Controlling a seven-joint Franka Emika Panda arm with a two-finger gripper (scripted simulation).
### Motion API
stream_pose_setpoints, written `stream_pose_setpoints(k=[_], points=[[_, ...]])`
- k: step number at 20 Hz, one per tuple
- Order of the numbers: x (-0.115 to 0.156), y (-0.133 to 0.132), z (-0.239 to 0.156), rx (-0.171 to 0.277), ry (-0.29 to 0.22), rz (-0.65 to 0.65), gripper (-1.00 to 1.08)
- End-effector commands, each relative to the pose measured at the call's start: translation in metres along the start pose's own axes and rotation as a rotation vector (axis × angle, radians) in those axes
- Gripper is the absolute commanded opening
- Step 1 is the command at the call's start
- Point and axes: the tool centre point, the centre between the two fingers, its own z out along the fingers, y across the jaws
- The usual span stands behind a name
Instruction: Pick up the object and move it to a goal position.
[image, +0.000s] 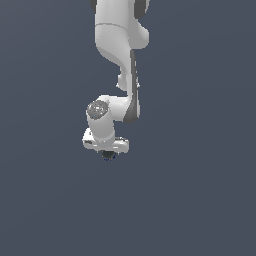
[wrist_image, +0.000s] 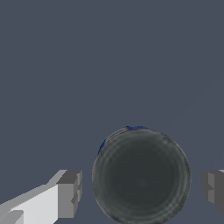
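- In the wrist view the can (wrist_image: 141, 176) is the nearest thing, seen end-on: a dark, nearly black round lid with faint concentric sheen and a thin blue edge along part of its rim.
- The can sits between the two grey fingertips (wrist_image: 70, 194) of the gripper (wrist_image: 142, 190), with a visible gap of background on each side of it; neither pad touches the ball.
- The jaws stand apart, wider than the can.
- One finger shows its white body running back from its grey tip; the other fingertip is cut off by the picture's edge.
- In the exterior view the gripper (image: 106, 151) hangs over the can (image: 108, 155), which shows only as a small dark spot with bluish specks just under the white hand.
- The arm (image: 120, 55) rises behind the can.
- A plain grey-blue ground (image: 200, 200) lies around the can.
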Motion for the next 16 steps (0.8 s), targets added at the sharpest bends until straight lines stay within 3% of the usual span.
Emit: stream_pose_setpoints(k=[1,7,8,16], points=[[-0.0004,0.0002,0.0120,0.000,0.000,0.000,1.00],[0.0008,0.0002,0.0216,0.000,0.000,0.000,1.00],[0.0008,0.0002,0.0216,0.000,0.000,0.000,-1.00],[0.0008,0.0002,0.0216,0.000,0.000,0.000,-1.00]])
